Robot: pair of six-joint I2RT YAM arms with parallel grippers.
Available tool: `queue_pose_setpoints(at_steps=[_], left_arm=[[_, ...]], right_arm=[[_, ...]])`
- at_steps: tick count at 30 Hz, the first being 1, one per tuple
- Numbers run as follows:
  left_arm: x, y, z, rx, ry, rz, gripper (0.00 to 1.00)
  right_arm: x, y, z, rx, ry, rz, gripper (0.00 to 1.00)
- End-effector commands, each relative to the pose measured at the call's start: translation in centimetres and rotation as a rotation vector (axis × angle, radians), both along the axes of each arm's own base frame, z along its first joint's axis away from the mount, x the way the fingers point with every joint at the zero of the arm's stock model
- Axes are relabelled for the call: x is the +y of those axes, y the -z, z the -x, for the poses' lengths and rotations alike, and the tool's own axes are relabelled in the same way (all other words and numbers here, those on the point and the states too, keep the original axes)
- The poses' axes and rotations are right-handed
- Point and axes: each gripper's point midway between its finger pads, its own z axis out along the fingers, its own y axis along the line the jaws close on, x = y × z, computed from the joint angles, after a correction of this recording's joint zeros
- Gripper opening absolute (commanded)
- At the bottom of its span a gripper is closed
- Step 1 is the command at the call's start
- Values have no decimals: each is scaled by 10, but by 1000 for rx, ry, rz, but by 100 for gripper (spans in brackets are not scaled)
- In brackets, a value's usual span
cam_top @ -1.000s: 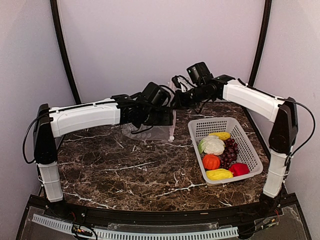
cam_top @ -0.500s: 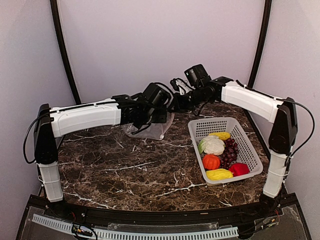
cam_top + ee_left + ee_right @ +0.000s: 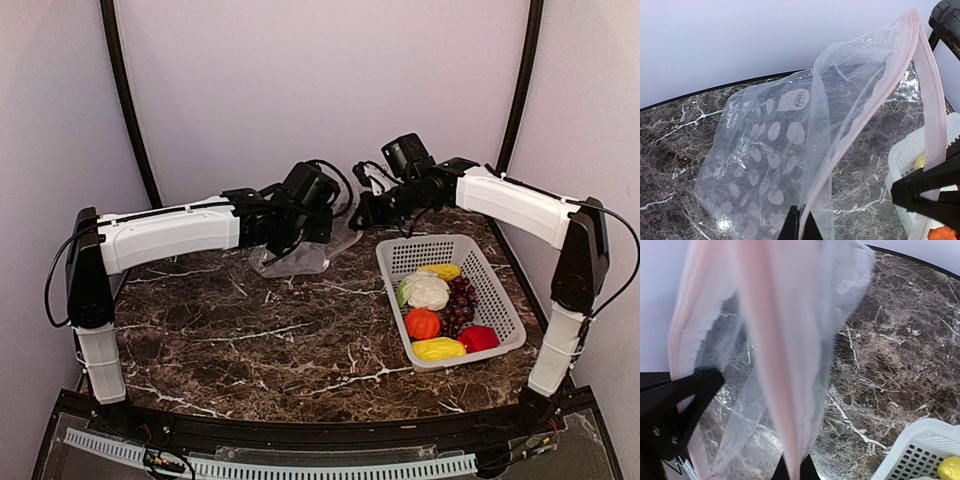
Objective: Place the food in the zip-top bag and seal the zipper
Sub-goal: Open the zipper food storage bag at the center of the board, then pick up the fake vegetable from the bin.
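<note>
The zip-top bag (image 3: 298, 258) (image 3: 765, 150), clear with pale spots, lies at the back of the table with its mouth edge lifted between both grippers. My left gripper (image 3: 322, 238) (image 3: 800, 227) is shut on one layer of the pink zipper (image 3: 875, 100). My right gripper (image 3: 362, 216) (image 3: 795, 471) is shut on the zipper (image 3: 770, 340) of the other layer. The food sits in the white basket (image 3: 395, 252): cauliflower (image 3: 427, 290), pumpkin (image 3: 422, 323), red pepper (image 3: 479, 338), yellow pieces (image 3: 440, 349) (image 3: 440, 271) and grapes (image 3: 460, 303).
The basket (image 3: 900, 165) (image 3: 910, 450) stands at the right of the dark marble table, just right of the bag. Grey walls close in the back and sides. Both arms reach over the table's far half.
My left gripper has shut on the bag's mouth edge. The right gripper has shifted a little right, and the bag's edge is now held between the two.
</note>
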Motion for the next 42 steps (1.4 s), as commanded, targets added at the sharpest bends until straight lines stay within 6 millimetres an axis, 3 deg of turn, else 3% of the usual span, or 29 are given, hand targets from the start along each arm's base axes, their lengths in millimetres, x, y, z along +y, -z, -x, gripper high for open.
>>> queue_pose_setpoints(at_steps=[1, 5, 8, 11, 14, 16, 21, 25, 31, 35, 38, 42], left_arm=[[27, -46, 9, -68, -12, 8, 1], [27, -53, 15, -69, 26, 27, 1], [23, -52, 19, -44, 76, 27, 1], [27, -46, 24, 1, 101, -2, 1], [36, -40, 29, 32, 137, -30, 1], [44, -25, 34, 62, 163, -71, 1], [64, -20, 43, 105, 210, -142, 1], [70, -14, 51, 133, 265, -173, 1], [47, 18, 52, 198, 346, -136, 1], [32, 30, 49, 228, 345, -67, 1], [24, 33, 44, 231, 322, -9, 1], [17, 34, 39, 243, 300, 36, 1]], right_arm=[[-22, -25, -8, -103, -13, -7, 0], [-8, -43, 15, -160, -211, -77, 7], [4, -63, 49, -188, -445, -169, 27], [-4, -83, 73, -209, -586, -202, 43], [-27, -88, 85, -276, -642, -157, 49], [-50, -73, 89, -324, -656, -82, 51], [-109, -20, 89, -373, -623, 132, 60], [-143, 27, 94, -376, -615, 333, 70], [-154, 63, 129, -334, -736, 364, 57], [-157, 91, 139, -301, -786, 405, 49], [-153, 107, 144, -300, -823, 428, 50], [-150, 122, 144, -316, -848, 502, 62]])
